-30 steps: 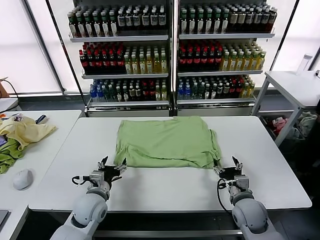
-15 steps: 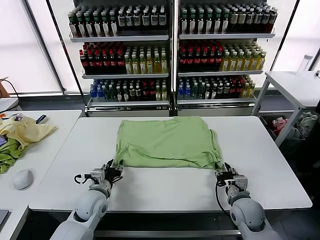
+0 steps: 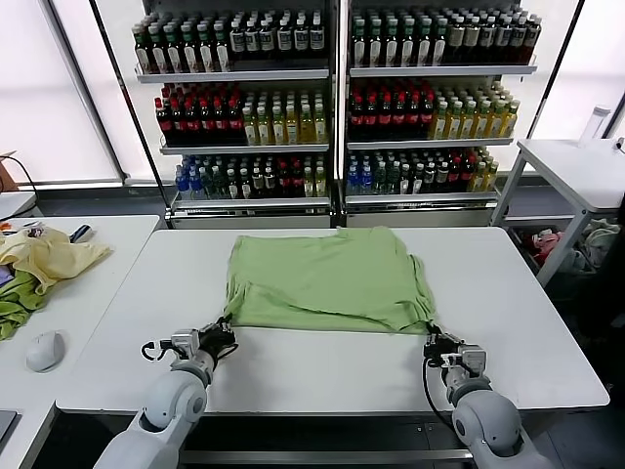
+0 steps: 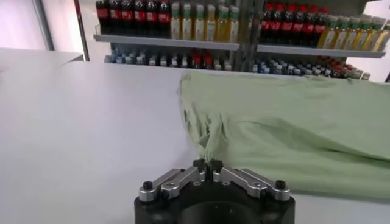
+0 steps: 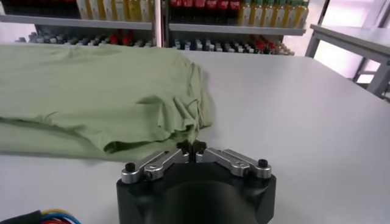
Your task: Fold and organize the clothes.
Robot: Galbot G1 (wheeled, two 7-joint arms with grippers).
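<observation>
A light green polo shirt (image 3: 327, 278) lies partly folded in the middle of the white table (image 3: 322, 376), logo hidden. My left gripper (image 3: 227, 332) is shut on the shirt's near left corner (image 4: 210, 143), and the cloth puckers up into its closed fingertips. My right gripper (image 3: 431, 339) is shut on the near right corner (image 5: 186, 131), where the green fabric bunches between its black fingertips (image 5: 183, 147). Both grippers sit low at the table surface along the shirt's near edge. In the left wrist view the left gripper (image 4: 208, 165) pinches a thin fold.
A pale yellow garment (image 3: 49, 256) with darker green cloth (image 3: 18, 305) and a grey mouse (image 3: 44, 349) lie on a side table at left. Drink shelves (image 3: 332, 98) stand behind. Another table (image 3: 576, 166) stands at the back right.
Both grippers have gone from open to shut on the shirt's near corners and have drawn slightly back toward me, pulling the corners out.
</observation>
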